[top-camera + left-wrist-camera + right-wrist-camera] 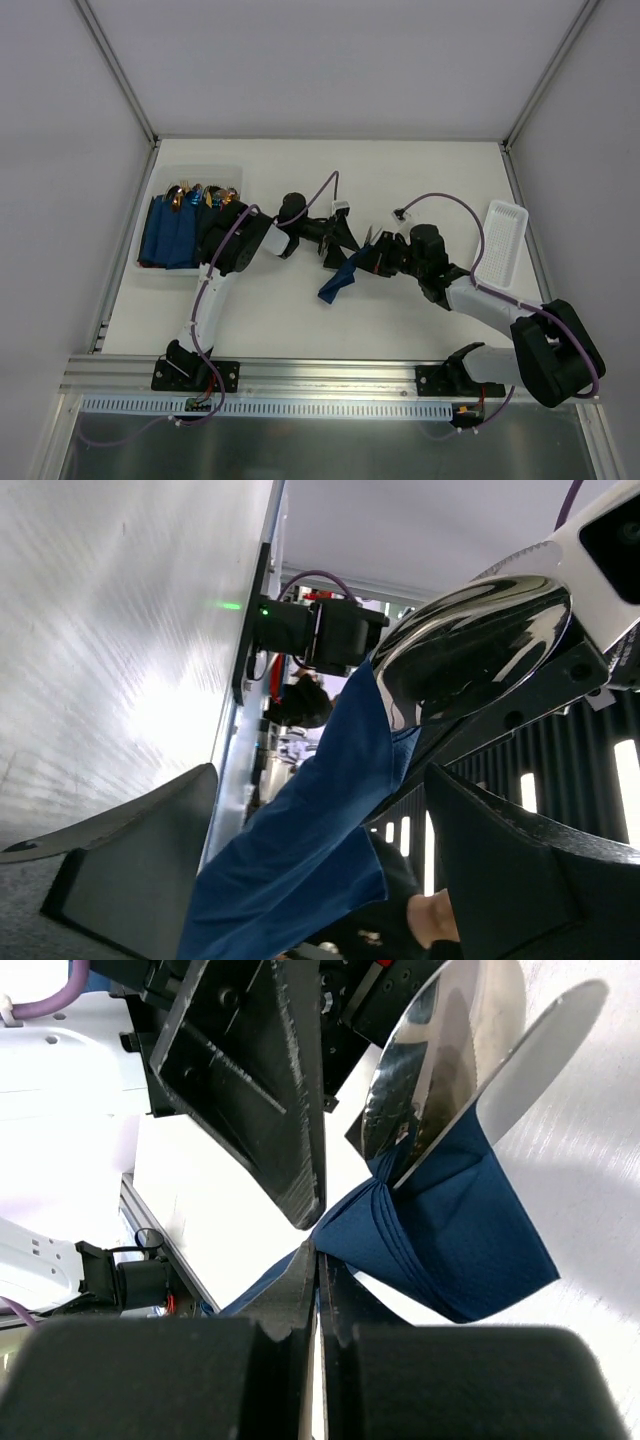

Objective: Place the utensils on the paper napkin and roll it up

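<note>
Mid-frame in the top view, over the desk [420,180], the right gripper [318,1265] is clamped on the paper napkin [310,840] bunched around the utensils [470,630]. The left gripper [335,242] is spread wide, one finger on either side of it.

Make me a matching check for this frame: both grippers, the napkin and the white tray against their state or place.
1 left gripper
2 right gripper
3 paper napkin
4 white tray

A bunched around a spoon
B jaws open
C by the table's right edge
D pinched shut on the paper napkin

Pairs: 1-B, 2-D, 3-A, 4-C.
</note>
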Tool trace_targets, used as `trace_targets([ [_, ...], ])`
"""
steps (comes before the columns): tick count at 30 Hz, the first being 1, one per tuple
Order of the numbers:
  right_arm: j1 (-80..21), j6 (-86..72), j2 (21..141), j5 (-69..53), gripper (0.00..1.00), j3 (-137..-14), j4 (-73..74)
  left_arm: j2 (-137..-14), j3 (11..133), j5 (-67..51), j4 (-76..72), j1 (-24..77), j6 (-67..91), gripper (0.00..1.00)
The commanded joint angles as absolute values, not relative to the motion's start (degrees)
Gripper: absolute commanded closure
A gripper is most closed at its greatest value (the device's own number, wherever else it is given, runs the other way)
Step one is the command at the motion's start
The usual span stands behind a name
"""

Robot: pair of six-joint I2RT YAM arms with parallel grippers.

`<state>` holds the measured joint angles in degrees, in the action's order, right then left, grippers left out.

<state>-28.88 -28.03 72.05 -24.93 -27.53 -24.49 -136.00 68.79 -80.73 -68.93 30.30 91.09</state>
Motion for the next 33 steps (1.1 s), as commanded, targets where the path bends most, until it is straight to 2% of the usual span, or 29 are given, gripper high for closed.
trace_targets([
  [1,-29.18,-27.07,70.57,-26.28,1.0,-30.06,-27.33,-135.27,67.24,-78.22,-96.33,30.59,103.27,0.16],
  [3,-29.27,-26.98,70.93,-26.37,1.0,-30.06,-27.42,-134.56,66.97,-77.7,-96.33,30.5,103.62,0.18],
  [5,-29.18,-26.81,71.1,-26.37,1.0,-30.23,-27.51,-134.03,66.8,-77.78,-96.33,30.5,104.15,0.27],
  [10,-29.0,-26.72,70.31,-26.63,1.0,-29.88,-27.42,-133.16,66.0,-76.73,-96.33,29.97,104.59,0.33],
  [15,-27.95,-26.81,69.26,-26.89,1.0,-28.48,-27.42,-131.75,66.44,-76.46,-96.33,29.97,104.76,0.48],
  [19,-26.72,-26.81,68.12,-27.42,1.0,-27.07,-27.25,-130.69,66.36,-76.11,-96.33,29.88,105.03,0.56],
  [22,-25.93,-26.89,67.68,-27.86,1.0,-26.54,-27.16,-130.34,66.8,-75.94,-96.33,29.88,105.38,0.67],
  [28,-24.96,-26.46,66.97,-28.56,1.0,-25.66,-26.37,-129.47,67.23,-75.5,-96.33,29.88,105.91,0.81],
  [33,-24.43,-26.37,66.8,-28.83,1.0,-25.49,-26.45,-128.23,67.76,-75.59,-96.33,29.88,106.61,0.97],
])
